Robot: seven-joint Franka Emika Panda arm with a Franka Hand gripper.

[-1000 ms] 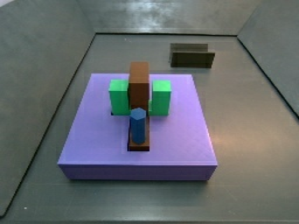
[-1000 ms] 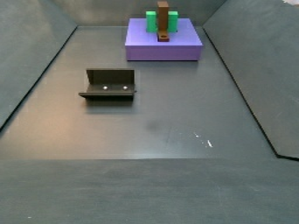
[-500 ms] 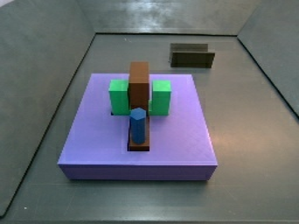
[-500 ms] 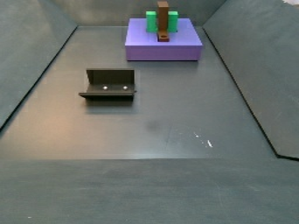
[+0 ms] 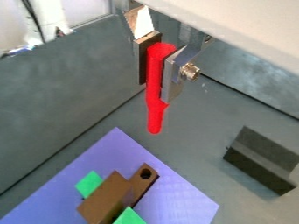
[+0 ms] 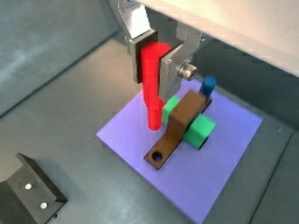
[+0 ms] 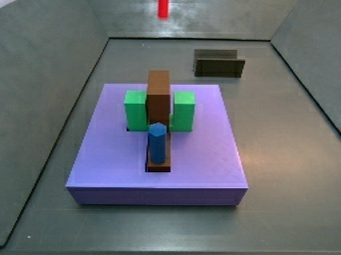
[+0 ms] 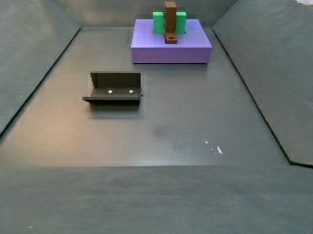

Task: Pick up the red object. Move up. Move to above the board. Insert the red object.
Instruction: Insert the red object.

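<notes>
- We have the red object (image 5: 156,92) clenched between the gripper's (image 6: 156,59) two silver fingers (image 5: 140,38); it hangs straight down from the dark pads, high above the floor, with only its lower end (image 7: 164,8) showing at the top edge of a side view.
- In both wrist views the board (image 6: 138,140) lies below us and slightly off to one side, so we judge the carry over it is nearly done but the peg is not yet over a hole.
- We think the target is the round hole (image 6: 156,157) at the end of the brown bar (image 6: 179,131); we should centre the peg's tip over it before descending, keep the peg vertical, and lower slowly.
- Nearest in a side view is bare dark grey floor (image 8: 159,146), then the fixture (image 8: 113,89) at the left, well apart from the board.
- Farther off, the board (image 8: 171,50) sits flat on the floor, carrying the green block (image 7: 138,110), the brown bar and the blue peg (image 7: 158,141).
- Grey walls (image 8: 37,41) close the space on the sides and back.
</notes>
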